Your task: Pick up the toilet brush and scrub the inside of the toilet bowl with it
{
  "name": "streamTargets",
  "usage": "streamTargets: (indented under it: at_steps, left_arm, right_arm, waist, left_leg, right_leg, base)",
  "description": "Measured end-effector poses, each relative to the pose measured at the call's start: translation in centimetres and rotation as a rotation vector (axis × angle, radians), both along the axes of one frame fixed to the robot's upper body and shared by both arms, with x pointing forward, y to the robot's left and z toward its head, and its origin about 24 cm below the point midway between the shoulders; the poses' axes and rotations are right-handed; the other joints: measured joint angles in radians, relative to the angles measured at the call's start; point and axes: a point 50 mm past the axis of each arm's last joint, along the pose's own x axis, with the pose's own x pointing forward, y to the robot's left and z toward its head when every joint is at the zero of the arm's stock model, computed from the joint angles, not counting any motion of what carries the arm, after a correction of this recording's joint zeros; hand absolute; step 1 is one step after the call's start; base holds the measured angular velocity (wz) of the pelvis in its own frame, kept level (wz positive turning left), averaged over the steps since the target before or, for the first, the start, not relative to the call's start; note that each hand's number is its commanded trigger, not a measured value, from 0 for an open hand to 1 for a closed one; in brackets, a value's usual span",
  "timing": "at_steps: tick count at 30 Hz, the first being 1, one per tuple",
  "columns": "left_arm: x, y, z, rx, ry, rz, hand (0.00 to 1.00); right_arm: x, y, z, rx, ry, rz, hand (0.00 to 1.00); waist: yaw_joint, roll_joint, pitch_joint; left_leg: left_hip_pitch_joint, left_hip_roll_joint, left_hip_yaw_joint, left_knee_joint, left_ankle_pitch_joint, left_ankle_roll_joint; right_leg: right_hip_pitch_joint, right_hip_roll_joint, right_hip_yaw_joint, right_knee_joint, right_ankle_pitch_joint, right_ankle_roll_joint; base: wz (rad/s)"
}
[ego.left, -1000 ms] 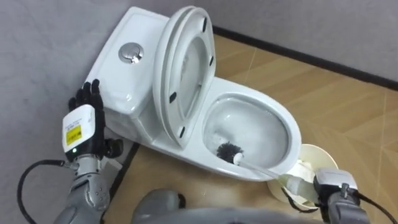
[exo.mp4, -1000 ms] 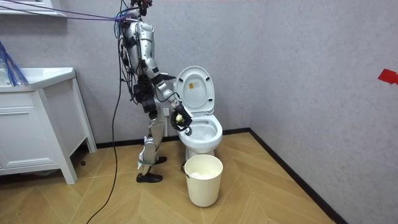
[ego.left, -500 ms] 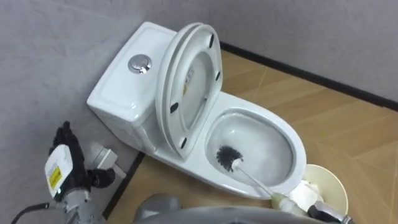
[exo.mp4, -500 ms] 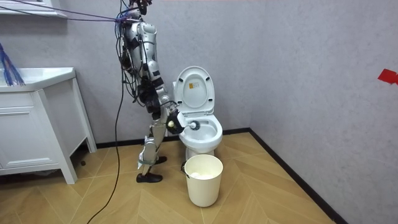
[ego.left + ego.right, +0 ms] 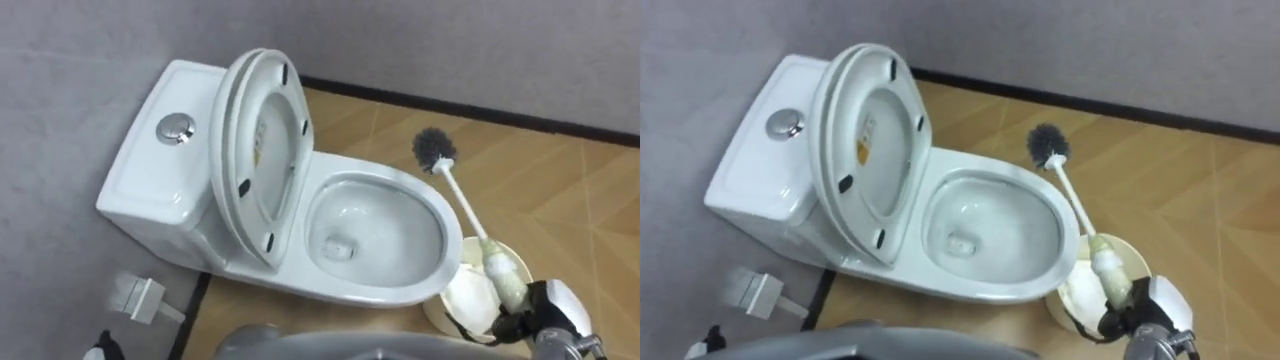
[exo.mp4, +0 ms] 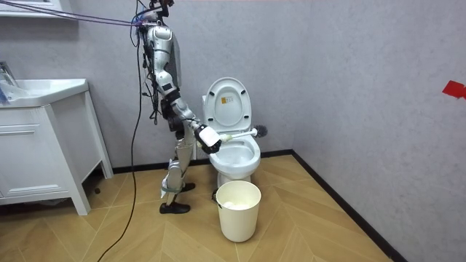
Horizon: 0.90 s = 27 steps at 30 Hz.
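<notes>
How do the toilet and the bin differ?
The toilet stands against the wall; the bin stands free on the floor in front of it. The toilet has a lid, raised; the bin has none. The toilet's bowl is oval; the bin is round. Both are white. The right hand holds the brush clear of both.
</notes>
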Motion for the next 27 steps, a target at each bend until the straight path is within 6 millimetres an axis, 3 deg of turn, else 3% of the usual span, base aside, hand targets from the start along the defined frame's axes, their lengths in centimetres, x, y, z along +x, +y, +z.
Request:
streamTargets:
  at_steps: [4, 10, 13, 14, 16, 17, 27]
  left_arm:
    - [0.9, 0.2, -0.1, -0.014, -0.02, 0.029, 0.0]
    - [3.7, -0.4, -0.2, -0.067, -0.07, -0.006, 0.0]
    - [3.8, -0.7, -0.3, -0.088, -0.057, -0.014, 0.0]
    - [3.6, -0.7, -0.3, -0.092, -0.051, -0.015, 0.0]
    - [3.3, -0.8, -0.4, -0.102, -0.029, -0.013, 0.0]
    - [3.3, -0.8, -0.5, -0.105, -0.025, -0.013, 0.0]
    - [3.2, -1.4, -0.7, -0.119, 0.03, -0.064, 0.0]
  right_arm:
    - [-0.1, 0.4, 0.2, 0.004, -0.082, -0.082, 1.0]
    - [-0.1, 0.3, 0.6, -0.029, -0.149, -0.133, 1.0]
    - [-0.4, 0.8, 0.4, -0.035, -0.155, -0.149, 1.0]
    - [-0.6, 0.8, 0.4, -0.034, -0.15, -0.151, 0.95]
    - [-1.3, 0.8, 0.2, -0.034, -0.129, -0.16, 0.2]
    - [-1.4, 0.8, 0.2, -0.034, -0.124, -0.162, 0.0]
    - [-4.3, 1.1, -1.3, -0.018, 0.033, -0.265, 0.0]
  waist:
    - [-0.029, 0.019, -0.0042]
    - [-0.061, 0.026, -0.0091]
    - [-0.068, 0.026, -0.0095]
    - [-0.069, 0.027, -0.0098]
    - [-0.069, 0.026, -0.0092]
    - [-0.069, 0.026, -0.0091]
    - [-0.08, 0.02, -0.006]
  left_leg:
    - [0.029, 0.0, 0.043, -0.022, 0.0, 0.0]
    - [0.049, -0.002, 0.067, -0.05, 0.0, 0.0]
    - [0.066, -0.004, 0.076, -0.065, 0.0, -0.001]
    - [0.07, -0.004, 0.078, -0.069, 0.0, -0.001]
    - [0.079, -0.004, 0.084, -0.076, 0.0, -0.001]
    - [0.081, -0.004, 0.085, -0.077, 0.0, -0.001]
    - [0.094, -0.003, 0.099, -0.082, 0.001, 0.001]
  right_leg:
    - [0.0, -0.001, 0.043, 0.001, 0.0, 0.0]
    - [0.001, -0.002, 0.058, 0.0, 0.003, 0.001]
    - [0.006, -0.002, 0.07, -0.002, 0.004, 0.001]
    - [0.007, -0.002, 0.071, -0.001, 0.004, 0.001]
    - [0.007, -0.002, 0.083, 0.0, 0.005, 0.003]
    - [0.007, -0.002, 0.083, 0.0, 0.005, 0.004]
    - [0.013, -0.002, 0.108, -0.014, 0.011, 0.011]
  base:
    - [-0.34]
    - [-0.12]
    - [-0.13]
    - [-0.16]
    - [-0.11]
    - [-0.11]
    - [-0.06]
